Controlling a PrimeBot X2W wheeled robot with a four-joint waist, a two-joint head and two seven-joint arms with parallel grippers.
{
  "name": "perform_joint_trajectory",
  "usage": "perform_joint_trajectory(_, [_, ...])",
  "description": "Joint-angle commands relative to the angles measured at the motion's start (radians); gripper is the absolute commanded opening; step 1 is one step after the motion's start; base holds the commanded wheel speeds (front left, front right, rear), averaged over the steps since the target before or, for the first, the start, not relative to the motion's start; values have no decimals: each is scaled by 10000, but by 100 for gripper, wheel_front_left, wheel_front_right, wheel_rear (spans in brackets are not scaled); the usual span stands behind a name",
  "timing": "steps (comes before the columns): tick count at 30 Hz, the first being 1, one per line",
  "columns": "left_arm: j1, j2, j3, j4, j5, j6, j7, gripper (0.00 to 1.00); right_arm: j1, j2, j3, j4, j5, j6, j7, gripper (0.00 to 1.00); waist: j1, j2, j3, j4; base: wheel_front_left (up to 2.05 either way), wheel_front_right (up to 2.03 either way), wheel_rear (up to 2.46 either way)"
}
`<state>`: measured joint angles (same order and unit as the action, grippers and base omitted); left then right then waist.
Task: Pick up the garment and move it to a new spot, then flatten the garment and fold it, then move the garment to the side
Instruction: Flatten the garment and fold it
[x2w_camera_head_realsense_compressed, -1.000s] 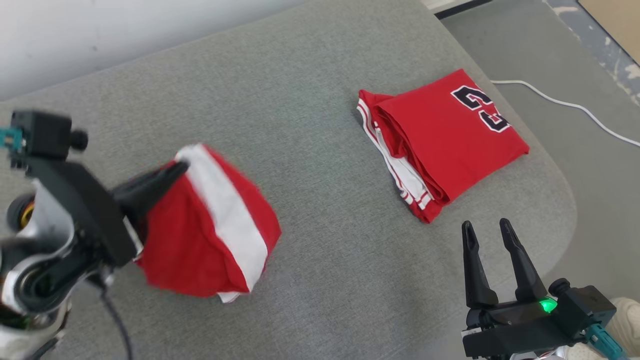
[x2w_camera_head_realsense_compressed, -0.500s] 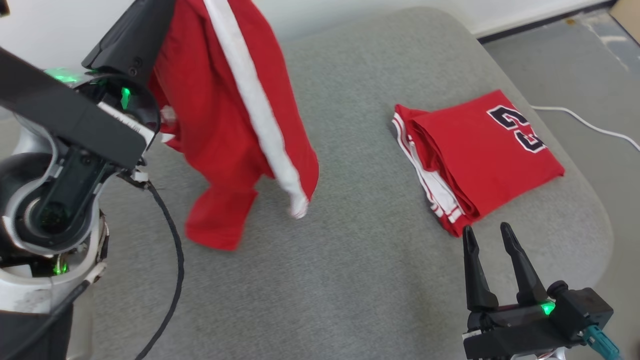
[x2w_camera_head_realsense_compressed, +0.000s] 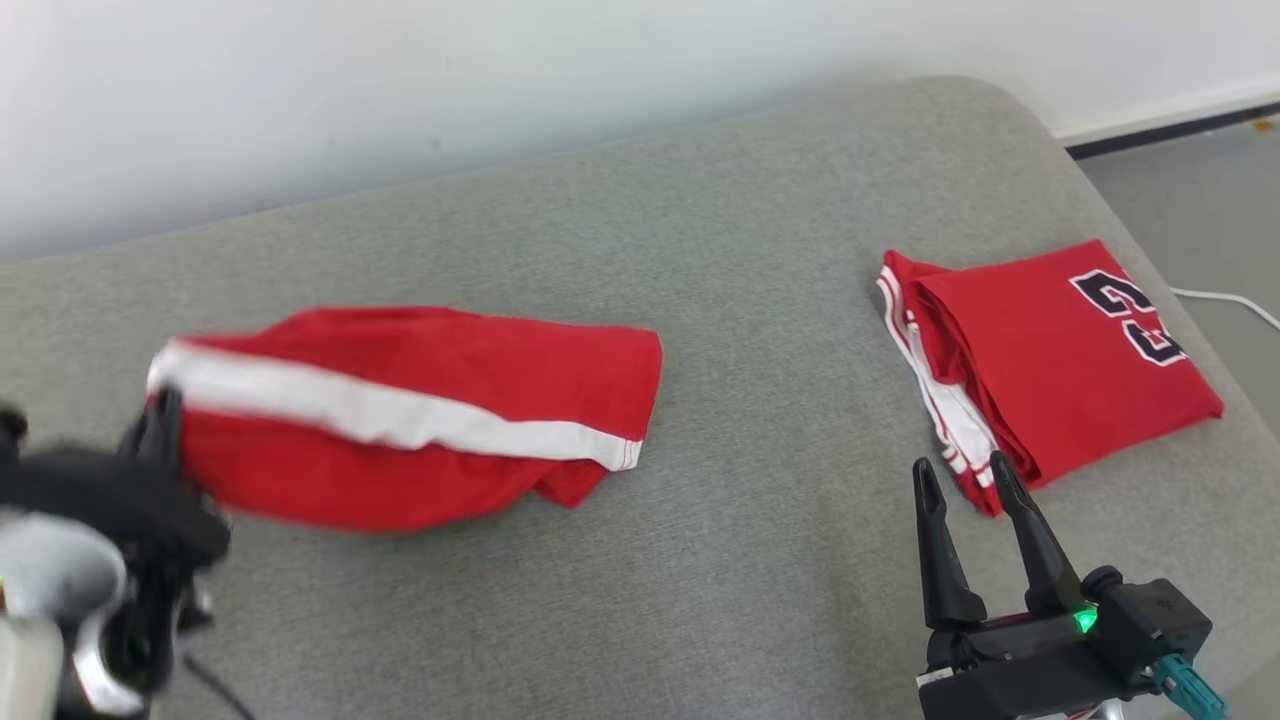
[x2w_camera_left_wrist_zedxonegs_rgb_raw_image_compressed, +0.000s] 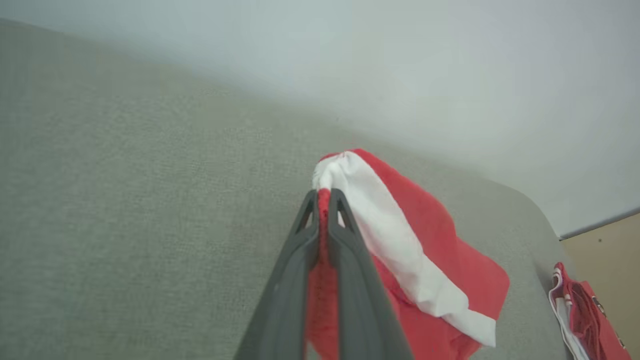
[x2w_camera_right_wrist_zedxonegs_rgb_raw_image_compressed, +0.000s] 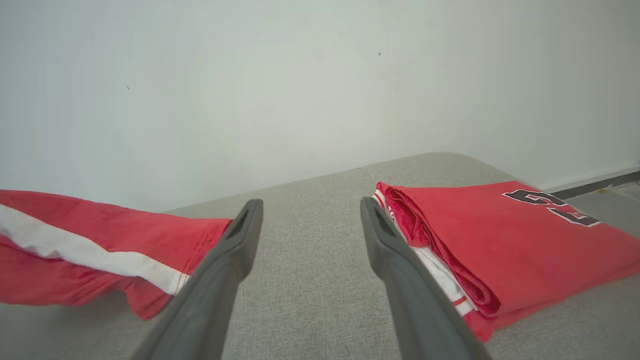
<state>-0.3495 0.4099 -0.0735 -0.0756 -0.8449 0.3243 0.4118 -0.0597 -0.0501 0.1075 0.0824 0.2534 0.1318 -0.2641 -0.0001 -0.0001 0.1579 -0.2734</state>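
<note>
Nearest, at about 5 o'clock in the head view, the right gripper (x2w_camera_head_realsense_compressed: 958, 462) hangs with its fingers spread and nothing between them, just beside the near corner of a folded jersey (x2w_camera_head_realsense_compressed: 1060, 360). At 8 o'clock the left gripper (x2w_camera_left_wrist_zedxonegs_rgb_raw_image_compressed: 324, 195) has its fingers pressed together on one end of the garment (x2w_camera_head_realsense_compressed: 420, 400); the left wrist view shows red cloth pinched between them, beside the white stripe. From that grip the garment stretches toward the centre, over the left half of the grey cushion (x2w_camera_head_realsense_compressed: 700, 250). Its free end is low, but I cannot tell if it lies on the cushion or hangs just above it. The jersey rests at 3 o'clock, well apart from the garment, and the wall (x2w_camera_head_realsense_compressed: 400, 100) closes the scene at 12 o'clock. The step in hand seems to be the first one, bringing the garment to a new spot. The next move probably calls for lowering the held end and letting go, then both grippers must spread the cloth flat, because the lower edge looks bunched and would spoil a fold.
</note>
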Motion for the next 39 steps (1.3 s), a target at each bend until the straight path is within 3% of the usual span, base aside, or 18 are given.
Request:
perform_joint_trajectory(1, [265,-31,38,130,118,-73,-226,0,69,-5,-15,0,-35,-26,-1,100,1,1,-86,156,0,0,0])
perform_joint_trajectory(5, [1225,-143,19,989,442,-354,-1250,0,67,0,0,2,-117,-26,-1,100,1,1,-67,337,0,0,0])
perform_joint_trajectory(13, [1916,-901,-294,2430,1283,-413,-3404,3,99,-2,-47,51,-262,-26,-1,100,1,1,-114,627,0,0,0])
perform_joint_trajectory(14, [1932,-976,-393,2566,1409,-446,-3584,22,103,-3,-26,61,-263,-26,-1,100,1,1,-125,649,0,0,0])
perform_joint_trajectory(15, [1969,-1098,-468,2683,1470,-460,-3764,74,105,-2,-15,68,-263,-26,-1,100,1,1,-140,673,0,0,0])
perform_joint_trajectory(16, [2013,-1156,-531,2769,1587,-434,-3956,100,108,-3,-5,77,-270,-26,-1,100,1,1,-155,691,0,0,0])
perform_joint_trajectory(22, [2374,-1421,-842,2909,1957,-814,-5234,100,225,-3,-126,52,-280,-26,-1,100,1,1,-227,897,0,0,0])
perform_joint_trajectory(28, [2747,-1269,-778,2935,2529,-1314,-6562,100,360,-3,-408,77,-454,-26,-1,100,1,1,-374,1219,0,0,0])
perform_joint_trajectory(33, [3016,-1468,-379,2426,3652,-1934,-6776,100,417,1,-635,118,-680,-26,-1,100,1,1,-595,1653,0,0,0])
perform_joint_trajectory(39, [3765,-2353,528,1493,5302,-2835,-6767,100,608,-3,-727,324,-868,-26,1,100,1,1,-994,2169,0,0,0])
